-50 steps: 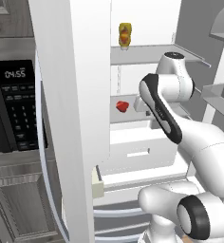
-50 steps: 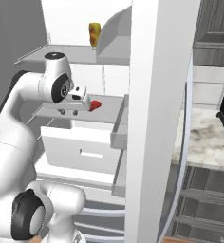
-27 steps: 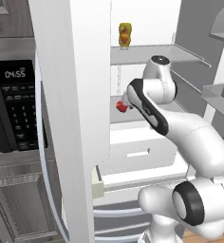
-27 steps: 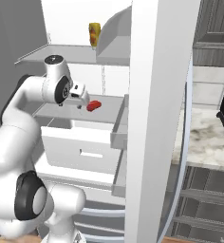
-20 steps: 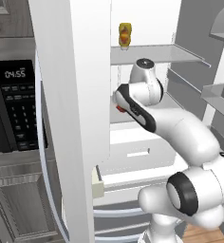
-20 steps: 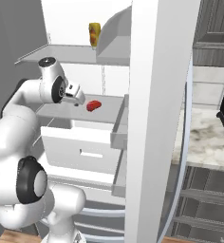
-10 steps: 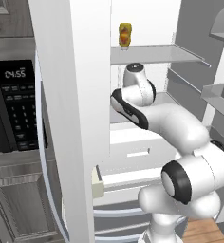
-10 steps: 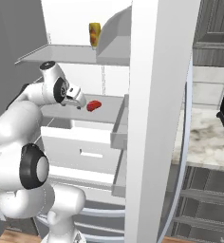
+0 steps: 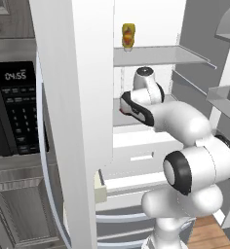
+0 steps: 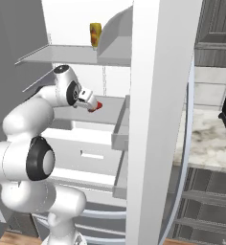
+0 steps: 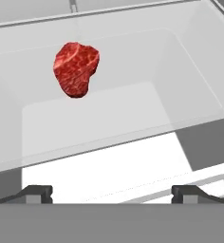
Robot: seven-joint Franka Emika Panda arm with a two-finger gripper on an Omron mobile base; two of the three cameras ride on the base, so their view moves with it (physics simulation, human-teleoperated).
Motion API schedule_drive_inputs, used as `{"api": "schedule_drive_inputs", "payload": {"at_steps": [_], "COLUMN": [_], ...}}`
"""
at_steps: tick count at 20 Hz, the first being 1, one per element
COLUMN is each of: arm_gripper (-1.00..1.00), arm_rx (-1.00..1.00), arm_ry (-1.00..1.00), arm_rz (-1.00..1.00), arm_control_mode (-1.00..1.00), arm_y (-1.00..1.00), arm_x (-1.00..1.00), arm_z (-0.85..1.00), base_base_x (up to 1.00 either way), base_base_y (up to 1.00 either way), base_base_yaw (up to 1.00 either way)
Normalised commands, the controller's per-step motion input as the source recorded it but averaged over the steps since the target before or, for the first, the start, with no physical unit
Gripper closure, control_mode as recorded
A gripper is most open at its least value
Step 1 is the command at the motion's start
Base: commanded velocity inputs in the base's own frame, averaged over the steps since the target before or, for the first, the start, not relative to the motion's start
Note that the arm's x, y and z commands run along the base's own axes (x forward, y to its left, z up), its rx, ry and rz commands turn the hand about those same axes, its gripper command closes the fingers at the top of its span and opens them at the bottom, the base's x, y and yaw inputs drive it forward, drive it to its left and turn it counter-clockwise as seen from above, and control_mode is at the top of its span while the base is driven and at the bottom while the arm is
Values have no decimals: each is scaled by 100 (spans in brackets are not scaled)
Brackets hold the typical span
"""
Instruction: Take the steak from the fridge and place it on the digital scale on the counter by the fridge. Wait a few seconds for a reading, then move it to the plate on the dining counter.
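Marbled, bright red and lumpy, roughly heart-shaped with a narrower lower end: the steak [image 11: 76, 69], lying flat on a pale grey translucent shelf [image 11: 109, 118] inside the fridge [image 9: 78, 97], well ahead of the gripper [image 11: 112, 193] and apart from it. Smooth, glossy white on the fridge door, matte grey on the shelves, white on the drawer [image 10: 91, 155] below. In the hand view, just two small dark finger tips [image 11: 37, 192] at the bottom, set far apart, jaws spread wide with nothing between them. In the left base view, almost nothing of the steak [image 9: 121, 111]: a sliver of red behind the dark wrist (the arm covers the rest). In the right base view, a small red patch [image 10: 99, 105] past the white hand, gripper [image 10: 91, 106] tips too small to separate there. Yellow-orange bottle [image 9: 128, 36] with a red label upright on the upper shelf. Black microwave [image 9: 14, 114] with keypad at left, cut off by the frame edge; veined marble counter [image 10: 206, 143] at right, partly hidden by the open door. Compared with a moment ago, arm folded further into the fridge, hand now closer to the steak; steak and bottle unmoved, jaws about as wide as before.
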Motion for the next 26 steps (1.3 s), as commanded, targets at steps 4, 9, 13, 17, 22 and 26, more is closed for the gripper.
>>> {"api": "schedule_drive_inputs", "payload": {"at_steps": [4, 9, 13, 17, 22, 26], "arm_gripper": [-100, -100, -100, -100, -100, -100], "arm_rx": [1, 14, 10, 0, 0, 0], "arm_ry": [0, 0, 0, 0, 0, 0], "arm_rz": [5, 11, 8, 2, 0, 0], "arm_control_mode": [-100, -100, -100, -100, -100, -100], "arm_y": [0, 4, 0, 0, 1, 12], "arm_x": [17, 0, 1, 11, 39, 62], "arm_z": [-27, -22, -3, 0, -4, -21], "base_base_x": [0, 0, 0, 0, 0, 0], "base_base_y": [0, 0, 0, 0, 0, 0], "base_base_yaw": [0, 0, 0, 0, 0, 0]}}
